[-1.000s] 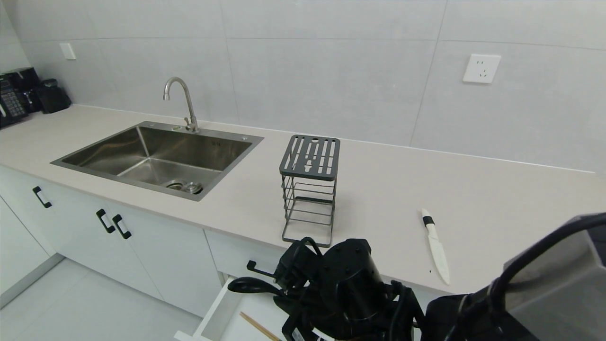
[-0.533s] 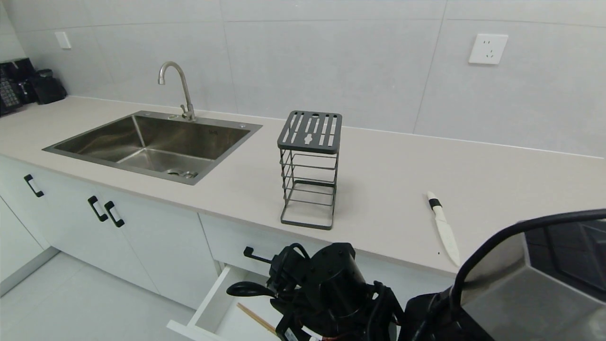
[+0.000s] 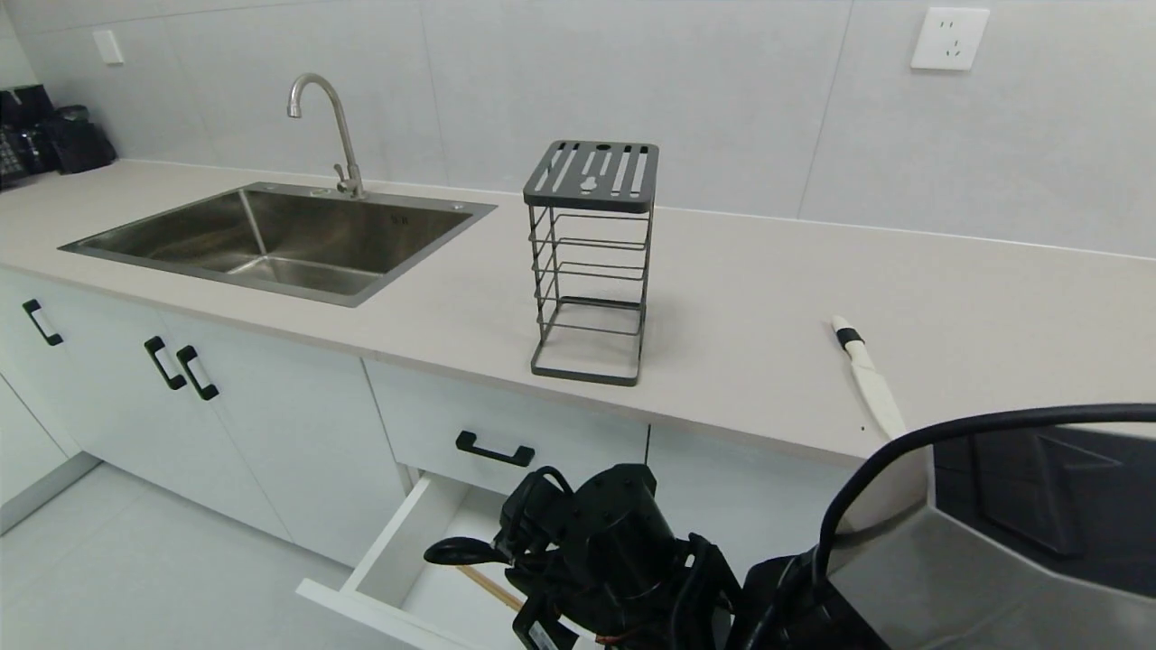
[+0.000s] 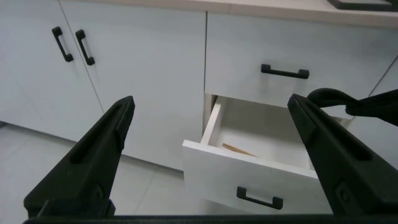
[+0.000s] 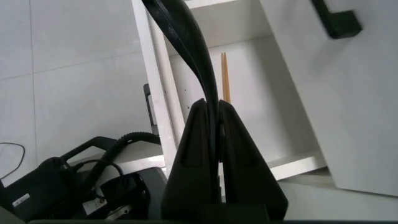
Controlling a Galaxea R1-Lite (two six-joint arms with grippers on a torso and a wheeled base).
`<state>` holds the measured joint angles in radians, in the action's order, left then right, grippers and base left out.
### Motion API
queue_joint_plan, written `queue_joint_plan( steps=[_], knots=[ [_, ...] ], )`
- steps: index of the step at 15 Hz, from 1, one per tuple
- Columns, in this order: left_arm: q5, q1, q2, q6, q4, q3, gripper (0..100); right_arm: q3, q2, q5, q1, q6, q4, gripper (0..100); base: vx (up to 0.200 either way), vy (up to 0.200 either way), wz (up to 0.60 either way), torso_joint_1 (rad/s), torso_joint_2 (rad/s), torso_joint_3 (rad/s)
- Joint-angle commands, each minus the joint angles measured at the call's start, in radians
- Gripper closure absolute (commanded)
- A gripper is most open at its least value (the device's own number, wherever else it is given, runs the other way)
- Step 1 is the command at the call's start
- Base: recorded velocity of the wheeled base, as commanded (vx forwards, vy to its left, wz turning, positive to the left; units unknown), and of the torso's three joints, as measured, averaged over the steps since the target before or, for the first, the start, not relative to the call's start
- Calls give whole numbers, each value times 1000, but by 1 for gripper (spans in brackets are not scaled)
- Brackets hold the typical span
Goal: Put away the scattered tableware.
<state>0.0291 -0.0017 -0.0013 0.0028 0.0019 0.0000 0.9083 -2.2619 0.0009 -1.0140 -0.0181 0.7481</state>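
Observation:
My right gripper (image 3: pixel 517 552) (image 5: pixel 213 115) hangs over the open white drawer (image 3: pixel 379 552) (image 5: pixel 158 93) below the counter. It is shut on the handle of a black spoon (image 3: pixel 452 549) (image 5: pixel 186 43). A pair of wooden chopsticks (image 3: pixel 488 587) (image 5: pixel 224 78) (image 4: pixel 239 150) lies inside the drawer. My left gripper (image 4: pixel 211 102) is open and empty, facing the drawer's front (image 4: pixel 249 180) from farther out; the spoon (image 4: pixel 329 96) shows beside it. A white knife with a black band (image 3: pixel 867 375) lies on the counter at the right.
A dark wire knife rack (image 3: pixel 591 262) stands mid-counter. A steel sink (image 3: pixel 271 291) with a faucet (image 3: pixel 325 117) is at the left. Closed cabinet doors with black handles (image 3: pixel 181 370) lie left of the drawer, and a closed drawer (image 3: pixel 494 449) sits above it.
The head camera has dropped lower, so the counter has slid up in the picture and more of the open drawer shows. The right gripper still holds the spoon over the drawer.

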Motion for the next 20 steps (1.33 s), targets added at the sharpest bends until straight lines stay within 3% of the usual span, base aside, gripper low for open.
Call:
queue_joint_plan(
  steps=[1, 10, 20],
  knots=[
    [0, 0, 1, 0, 0, 0, 0, 15, -18, 1, 2, -6, 0, 100, 0, 0, 0, -251, 491, 242],
    [0, 0, 1, 0, 0, 0, 0, 146, -97, 2, 23, -45, -27, 100, 0, 0, 0, -235, 419, 189],
    [0, 0, 1, 0, 0, 0, 0, 480, -331, 25, 57, -82, -105, 100, 0, 0, 0, -10, 28, 13]
  ],
)
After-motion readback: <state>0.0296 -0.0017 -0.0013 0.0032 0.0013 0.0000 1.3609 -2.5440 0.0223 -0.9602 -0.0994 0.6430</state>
